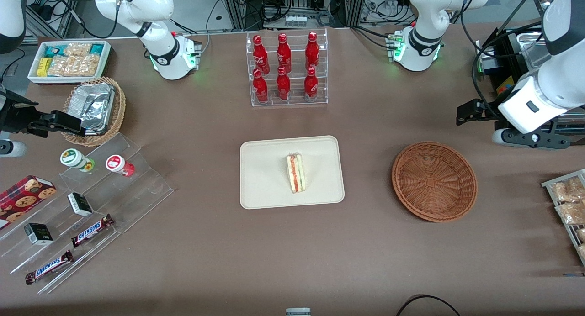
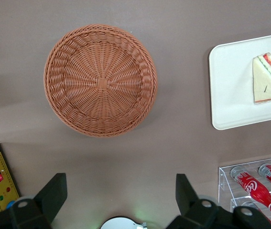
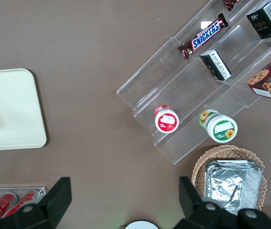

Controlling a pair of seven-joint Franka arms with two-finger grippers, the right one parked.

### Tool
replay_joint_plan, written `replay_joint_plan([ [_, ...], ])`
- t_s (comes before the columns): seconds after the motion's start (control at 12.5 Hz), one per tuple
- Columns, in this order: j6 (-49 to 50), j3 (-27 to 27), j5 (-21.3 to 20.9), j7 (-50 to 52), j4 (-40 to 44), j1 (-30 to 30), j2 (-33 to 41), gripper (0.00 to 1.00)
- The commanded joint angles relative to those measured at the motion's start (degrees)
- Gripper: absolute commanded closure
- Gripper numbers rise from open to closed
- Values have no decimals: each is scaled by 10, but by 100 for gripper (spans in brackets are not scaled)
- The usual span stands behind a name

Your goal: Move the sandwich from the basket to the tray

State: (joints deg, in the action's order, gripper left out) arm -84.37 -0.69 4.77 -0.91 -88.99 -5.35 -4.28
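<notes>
The sandwich [image 1: 296,172] lies on the cream tray [image 1: 260,188] at the middle of the table, well apart from the gripper [image 1: 464,112], which hangs out at the working arm's end of the table, farther from the front camera than the wicker basket [image 1: 434,181]. In the wrist view its two black fingers [image 2: 53,196] stand wide apart with nothing between them, only brown table under them. From the gripper, in the front view, the sandwich sits at about eight o'clock, past the basket. The basket holds nothing and sits beside the tray, a strip of bare table between them. The sandwich's long axis runs twelve to six in the front view, its striped cut edge of red-orange and green filling facing up. In the wrist view it shows as a pale triangle [image 2: 269,78] on the tray [image 2: 231,95]. The rack of red bottles [image 1: 285,69] stands at twelve o'clock from the tray
</notes>
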Motion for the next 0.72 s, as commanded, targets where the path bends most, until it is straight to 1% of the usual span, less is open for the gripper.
replay_joint_plan([
  [0.0,-4,-18,-9,-21,-17,25,20,0],
  [0.24,4,-17,-12,-19,-15,25,23,0],
  [0.32,10,-16,-20,-19,-13,25,24,0],
  [0.64,17,-13,-27,-16,-33,26,59,0],
])
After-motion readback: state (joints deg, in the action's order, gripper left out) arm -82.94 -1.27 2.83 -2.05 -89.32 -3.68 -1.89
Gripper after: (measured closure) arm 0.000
